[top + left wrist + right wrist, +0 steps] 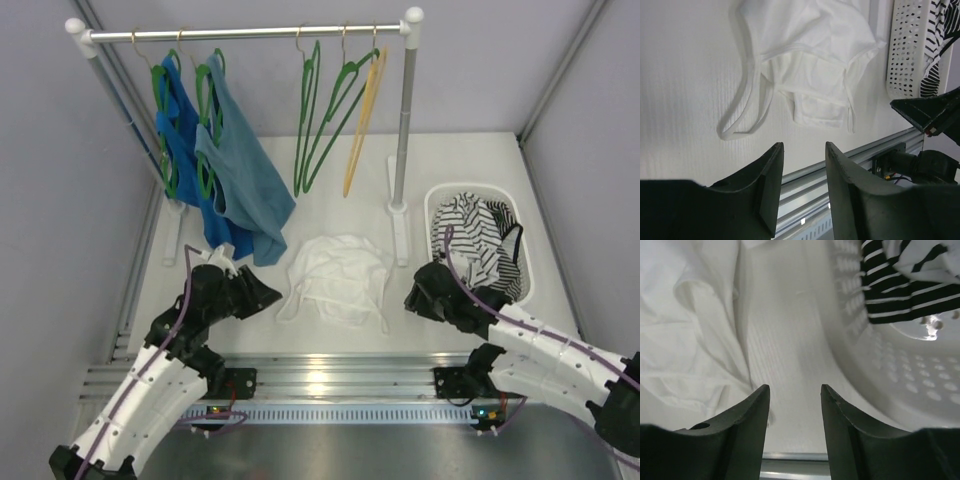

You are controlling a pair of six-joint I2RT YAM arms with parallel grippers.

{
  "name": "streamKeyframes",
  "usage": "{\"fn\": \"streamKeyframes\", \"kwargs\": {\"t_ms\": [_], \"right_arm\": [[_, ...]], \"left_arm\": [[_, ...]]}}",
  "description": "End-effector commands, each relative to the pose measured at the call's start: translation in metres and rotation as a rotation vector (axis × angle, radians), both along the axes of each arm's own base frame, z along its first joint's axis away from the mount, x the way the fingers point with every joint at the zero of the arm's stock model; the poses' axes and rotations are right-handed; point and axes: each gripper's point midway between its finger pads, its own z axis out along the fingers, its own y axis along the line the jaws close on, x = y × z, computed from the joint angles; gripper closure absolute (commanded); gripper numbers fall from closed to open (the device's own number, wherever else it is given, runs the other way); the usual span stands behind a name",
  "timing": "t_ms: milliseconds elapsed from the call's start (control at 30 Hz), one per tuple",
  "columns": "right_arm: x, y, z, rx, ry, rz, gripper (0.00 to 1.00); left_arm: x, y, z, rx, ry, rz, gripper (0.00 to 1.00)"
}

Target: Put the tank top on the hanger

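Lying crumpled near the middle of the white worktop (470, 155), toward its near edge, the thin white sleeveless tank top (338, 278) is folded over itself, so most of its outline is hidden. Only two narrow straps stick out, one on the side facing each arm.

On the metal rail (250, 33) along the far edge, two blue tank tops (245, 170) cover most of the hangers that carry them. Two bare thin green plastic hangers (304, 130) and a yellow hanger (363, 125) hang beside them.

At the right edge, a white perforated plastic basket (475, 186) holds a black-and-white striped garment (480, 240), its near end hidden behind the right arm.

The left gripper (262, 297) and right gripper (412, 298) flank the top, each with fingers parted and nothing between them.
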Motion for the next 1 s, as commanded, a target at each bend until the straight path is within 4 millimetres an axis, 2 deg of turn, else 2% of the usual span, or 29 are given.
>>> {"fn": "streamKeyframes", "kwargs": {"t_ms": [0,100,133,200,267,300,367,400,467,500,567,600,633,667,700,733,767,800,867,900,967], "right_arm": [[0.026,-0.013,0.021,0.000,-0.058,-0.037,0.55],[0.035,-0.027,0.022,-0.032,-0.048,-0.075,0.55],[0.035,-0.032,0.019,-0.053,-0.034,-0.077,0.56],[0.036,-0.039,0.020,-0.056,-0.025,-0.099,0.57],[0.033,-0.047,0.019,-0.068,-0.015,-0.120,0.57],[0.032,-0.049,0.019,-0.065,-0.016,-0.124,0.57],[0.027,-0.054,0.022,-0.055,-0.023,-0.140,0.57],[0.026,-0.054,0.023,-0.049,-0.026,-0.140,0.57],[0.022,-0.056,0.027,-0.040,-0.035,-0.144,0.57],[0.021,-0.058,0.028,-0.039,-0.040,-0.147,0.57],[0.018,-0.061,0.028,-0.048,-0.034,-0.155,0.57],[0.018,-0.061,0.030,-0.043,-0.042,-0.154,0.57],[0.017,-0.060,0.031,-0.037,-0.043,-0.146,0.56],[0.017,-0.056,0.032,-0.015,-0.041,-0.133,0.56],[0.018,-0.051,0.037,0.012,-0.059,-0.119,0.56],[0.019,-0.048,0.040,0.026,-0.070,-0.107,0.56],[0.019,-0.044,0.043,0.048,-0.074,-0.094,0.56],[0.020,-0.042,0.047,0.056,-0.081,-0.088,0.56],[0.021,-0.039,0.054,0.074,-0.095,-0.073,0.56],[0.021,-0.038,0.056,0.076,-0.098,-0.066,0.56],[0.022,-0.035,0.062,0.083,-0.107,-0.049,0.55]], "left_arm": [[0.010,-0.006,0.044,-0.023,-0.115,-0.030,0.56],[0.024,0.001,0.072,0.031,-0.213,-0.011,0.56],[0.028,0.002,0.097,0.026,-0.272,-0.008,0.55],[0.037,0.003,0.132,0.046,-0.363,-0.011,0.55],[0.044,0.002,0.153,0.061,-0.413,-0.019,0.54],[0.046,0.003,0.176,0.067,-0.471,-0.024,0.54],[0.055,0.001,0.191,0.082,-0.508,-0.025,0.53],[0.058,0.002,0.214,0.081,-0.576,-0.021,0.52],[0.070,0.003,0.232,0.096,-0.634,0.002,0.50],[0.073,0.004,0.258,0.097,-0.709,0.015,0.49],[0.087,0.004,0.278,0.113,-0.754,0.033,0.46],[0.088,0.005,0.304,0.116,-0.819,0.040,0.45],[0.091,0.004,0.320,0.116,-0.857,0.044,0.44],[0.109,-0.001,0.317,0.149,-0.838,0.045,0.44],[0.112,0.002,0.342,0.164,-0.891,0.062,0.43],[0.122,0.001,0.346,0.188,-0.890,0.068,0.43],[0.143,-0.001,0.341,0.226,-0.867,0.089,0.42],[0.148,0.000,0.360,0.243,-0.906,0.100,0.40],[0.163,-0.002,0.368,0.271,-0.907,0.113,0.39],[0.180,-0.009,0.373,0.284,-0.907,0.108,0.39],[0.193,-0.019,0.379,0.283,-0.921,0.087,0.39]]}}
